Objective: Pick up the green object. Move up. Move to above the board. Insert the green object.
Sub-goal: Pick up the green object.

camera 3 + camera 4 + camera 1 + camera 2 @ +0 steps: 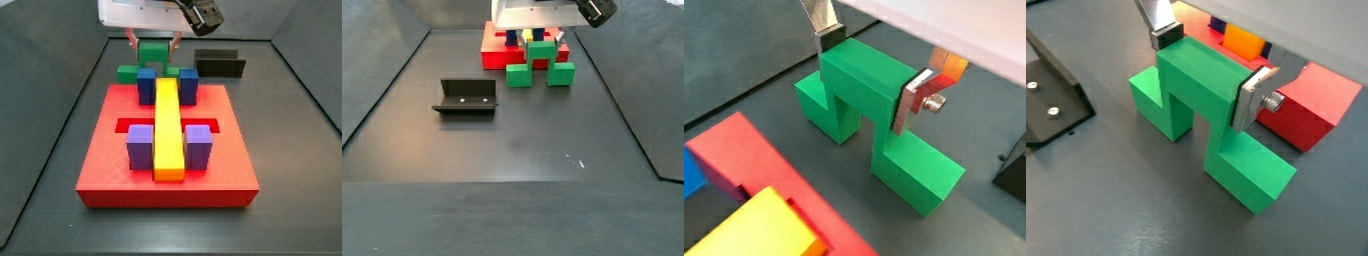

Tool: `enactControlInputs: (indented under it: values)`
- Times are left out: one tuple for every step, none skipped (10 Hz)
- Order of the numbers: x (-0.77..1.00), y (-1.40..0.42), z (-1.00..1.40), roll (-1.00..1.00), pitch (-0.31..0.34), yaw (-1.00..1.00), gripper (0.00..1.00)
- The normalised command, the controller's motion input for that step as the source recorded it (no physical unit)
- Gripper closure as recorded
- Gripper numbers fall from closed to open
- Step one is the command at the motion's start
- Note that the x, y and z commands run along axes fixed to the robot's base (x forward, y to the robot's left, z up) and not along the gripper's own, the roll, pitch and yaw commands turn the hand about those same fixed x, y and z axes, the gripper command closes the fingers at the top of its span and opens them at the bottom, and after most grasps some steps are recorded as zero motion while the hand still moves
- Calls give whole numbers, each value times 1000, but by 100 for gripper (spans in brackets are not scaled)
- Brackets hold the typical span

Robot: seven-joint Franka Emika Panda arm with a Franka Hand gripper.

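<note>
- The gripper (1211, 68) is down over the green object (1207, 120), a finger (1256, 95) on each side of the raised cube
- Both wrist views show the plates flat against the cube's side faces, so the jaws are closed to the cube's width and gripping it, as far as I can judge
- The green object (871, 120) sits on the dark floor just beside the board (167, 150), both feet down in both wrist views
- In a side view the gripper (540, 40) hangs at the board's (492, 45) near edge; the fixture (466, 97) stands well apart
- For a clean pick, I'd want the pads square and centred on the cube and the grip firm before any lift
- Then lift straight up, no tilt, so the feet clear the board's edge and the blue blocks (189, 84) nearby
- No brand, label or writing is readable in any view
</note>
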Motion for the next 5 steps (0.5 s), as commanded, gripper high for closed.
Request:
enactControlInputs:
  values:
    - [0, 0, 0, 0, 0, 0, 100]
    - [0, 0, 0, 0, 0, 0, 100]
    - [0, 0, 0, 0, 0, 0, 100]
    - [0, 0, 0, 0, 0, 0, 100]
    - [0, 0, 0, 0, 0, 0, 100]
